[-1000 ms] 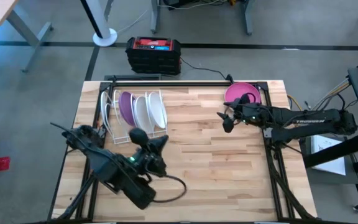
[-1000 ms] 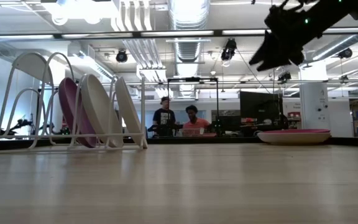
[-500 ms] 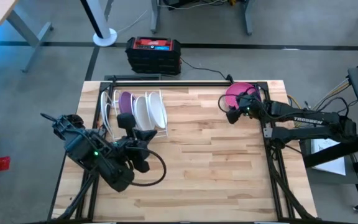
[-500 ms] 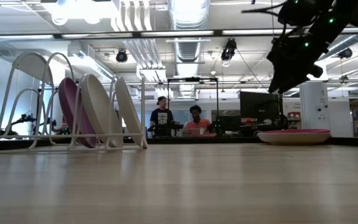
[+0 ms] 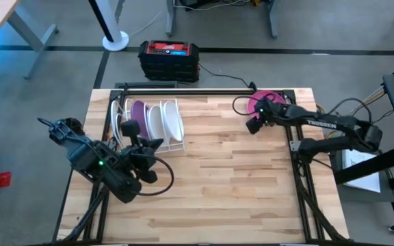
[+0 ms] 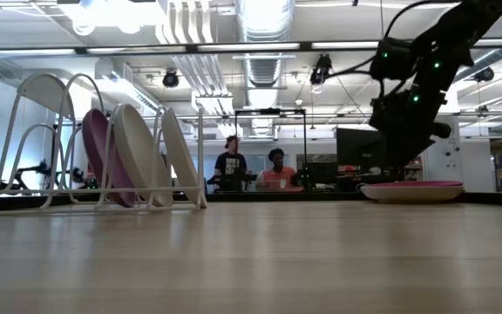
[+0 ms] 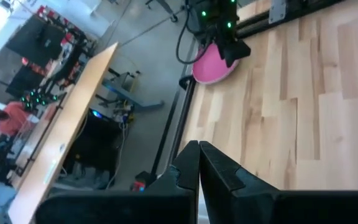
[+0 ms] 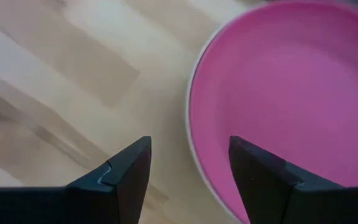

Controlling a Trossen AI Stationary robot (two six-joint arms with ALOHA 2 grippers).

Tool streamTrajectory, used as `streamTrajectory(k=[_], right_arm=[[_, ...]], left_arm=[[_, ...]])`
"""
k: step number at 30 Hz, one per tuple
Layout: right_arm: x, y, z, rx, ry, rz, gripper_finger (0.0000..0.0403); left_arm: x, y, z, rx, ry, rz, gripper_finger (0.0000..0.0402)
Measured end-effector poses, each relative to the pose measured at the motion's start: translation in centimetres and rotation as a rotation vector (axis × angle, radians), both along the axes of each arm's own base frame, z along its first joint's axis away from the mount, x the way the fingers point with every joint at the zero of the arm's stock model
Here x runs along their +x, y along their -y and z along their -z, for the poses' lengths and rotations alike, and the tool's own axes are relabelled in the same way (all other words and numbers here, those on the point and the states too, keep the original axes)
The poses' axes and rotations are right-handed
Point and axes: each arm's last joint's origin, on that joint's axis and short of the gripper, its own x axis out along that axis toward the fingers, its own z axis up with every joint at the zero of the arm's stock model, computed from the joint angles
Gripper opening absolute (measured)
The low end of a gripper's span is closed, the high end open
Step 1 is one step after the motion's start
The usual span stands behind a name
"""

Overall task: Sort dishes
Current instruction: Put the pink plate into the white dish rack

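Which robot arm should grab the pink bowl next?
The right one, probably. The right gripper hangs open just above the pink bowl's rim, a finger on each side. The left gripper is shut, far across the table by the dish rack.

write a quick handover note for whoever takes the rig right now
Right gripper: open, over the near rim of the magenta bowl at the table's far right corner, not gripping yet.
Left gripper: shut, empty, waiting beside the white wire rack.
Done: one purple plate and two white plates stand in the rack.
Left: grasp the magenta bowl and probably rack it.
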Motion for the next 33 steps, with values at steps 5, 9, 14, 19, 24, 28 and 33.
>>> streamTrajectory(k=[5, 9, 14, 19, 24, 28, 33], right_arm=[[0.8, 0.6, 1.6, 0.051, -0.038, -0.011, 0.0206], [1.4, 0.9, 2.5, 0.057, -0.054, -0.016, 0.0201], [1.9, 1.4, 3.5, 0.055, -0.075, -0.021, 0.0199], [2.0, 1.8, 4.3, 0.06, -0.111, -0.022, 0.0199], [2.3, 1.7, 4.7, 0.155, -0.06, -0.048, 0.0199], [2.9, 0.8, 4.7, 0.316, 0.056, -0.091, 0.0199], [3.8, -0.8, 4.0, 0.334, 0.117, -0.146, 0.0199]], left_arm=[[0.3, 0.3, 1.4, -0.018, 0.016, -0.011, 0.0], [0.4, 0.3, 1.8, -0.009, 0.007, -0.012, 0.0], [0.5, 0.4, 2.0, -0.006, 0.005, -0.017, 0.0], [0.6, 0.4, 2.3, -0.014, 0.027, -0.035, 0.0], [0.7, 0.5, 2.5, -0.018, 0.033, -0.041, 0.0], [0.7, 0.5, 2.5, -0.02, 0.037, -0.04, 0.0], [0.7, 0.5, 2.5, -0.015, 0.041, -0.043, 0.0]])
